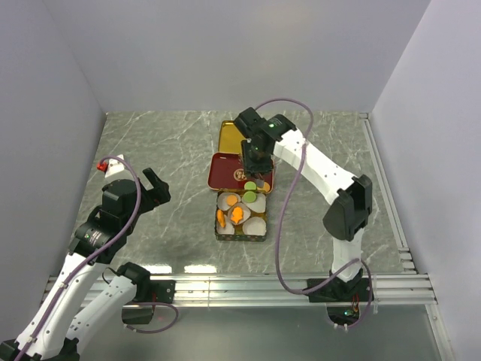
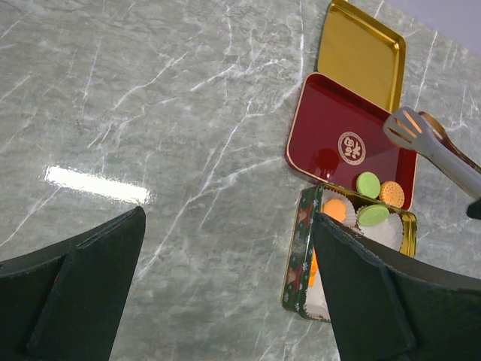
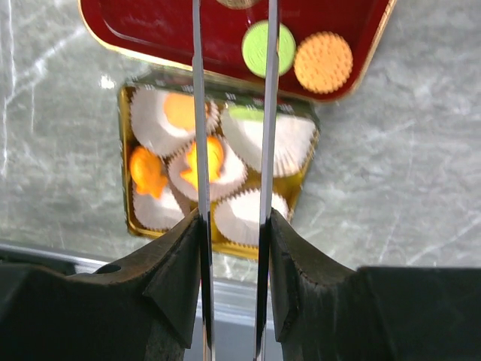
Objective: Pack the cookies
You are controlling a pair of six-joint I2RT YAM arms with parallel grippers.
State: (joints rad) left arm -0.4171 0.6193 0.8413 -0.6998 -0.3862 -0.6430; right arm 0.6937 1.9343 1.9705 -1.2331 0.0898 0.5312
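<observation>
The cookies are split between two containers. A green round and an orange round lie on the red tray. In the patterned tin, white paper cups hold an orange round, a green round, another orange piece and an orange fish shape. My right gripper is shut on metal tongs, whose tips hang over the red tray. Off to the left, my left gripper stands open above bare table, holding nothing.
A gold tray lies behind the red tray, touching it. One paper cup in the tin holds nothing. A metal rail runs along the table's near edge, and walls close in the back and both sides.
</observation>
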